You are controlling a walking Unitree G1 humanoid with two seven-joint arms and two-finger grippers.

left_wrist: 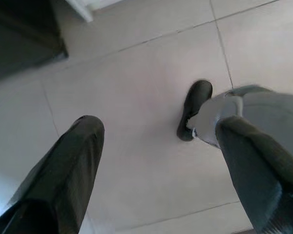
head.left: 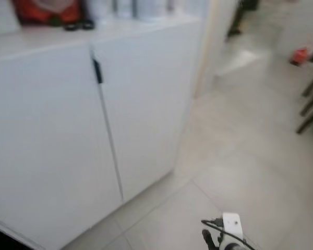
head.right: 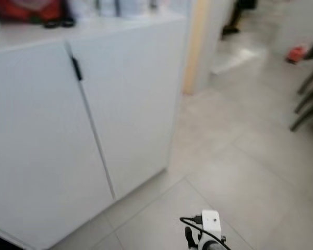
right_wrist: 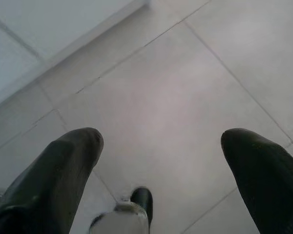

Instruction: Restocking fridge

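Blurred head views. White cabinet w/ two closed doors takes up the left side; a small black handle sits near the top of the seam btw. the doors. On the cabinet's top, at its back edge: a red item toward the left end, something small and dark just beside it, and a few pale containers further right — all too blurred to identify. Can't tell whether this cabinet is the fridge; no stock items can be made out.

Right of the cabinet: a pale wood-coloured post, then light grey tiled floor running back. At the far right edge of the floor, dark chair legs and a small red thing on the tiles. A dark shape stands at the top, past the post; can't tell what it is.

Right arm's white wrist unit w/ black cable shows at the bottom edge of the head views, over the floor.

Left tool: fingers spread wide, nothing btw. them, pointing down at the tiles; the robot's right tool also in view.

Right tool: fingers also wide apart, holding nothing, over bare tiles near the cabinet's base.
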